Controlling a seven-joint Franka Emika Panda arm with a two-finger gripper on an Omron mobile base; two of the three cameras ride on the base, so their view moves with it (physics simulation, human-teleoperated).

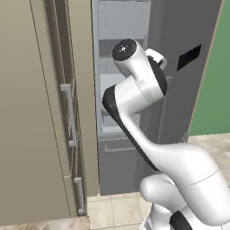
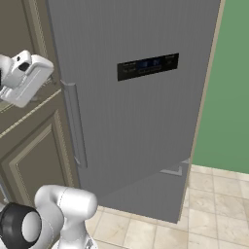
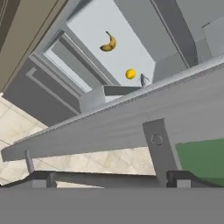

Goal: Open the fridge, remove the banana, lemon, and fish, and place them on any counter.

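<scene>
With the fridge [image 1: 179, 90] door already swung partway out, the white arm reaches toward the gap between the door and the beige cabinets [image 1: 36, 112], its wrist raised in front of the pale shelves. The opening step looks nearly done or just finished; none of the three items has been taken out yet. On a pale shelf inside, seen from the hand camera, the banana [image 3: 108, 42] lies well back, and the lemon [image 3: 130, 74] sits nearer the shelf's front edge, apart from it. Just beside the lemon, a thin grey shape [image 3: 142, 79] may be the fish, though it is too small to tell for certain. The door's edge crosses the hand camera's view between the gripper [image 3: 107, 180] and the shelf. Only the dark fingertips show at the bottom, set far apart, so the gripper appears spread and holds nothing. Next, the door likely needs to swing wider, or the hand must clear its edge, before the gripper can reach for the lemon. No desk is visible from here.
</scene>
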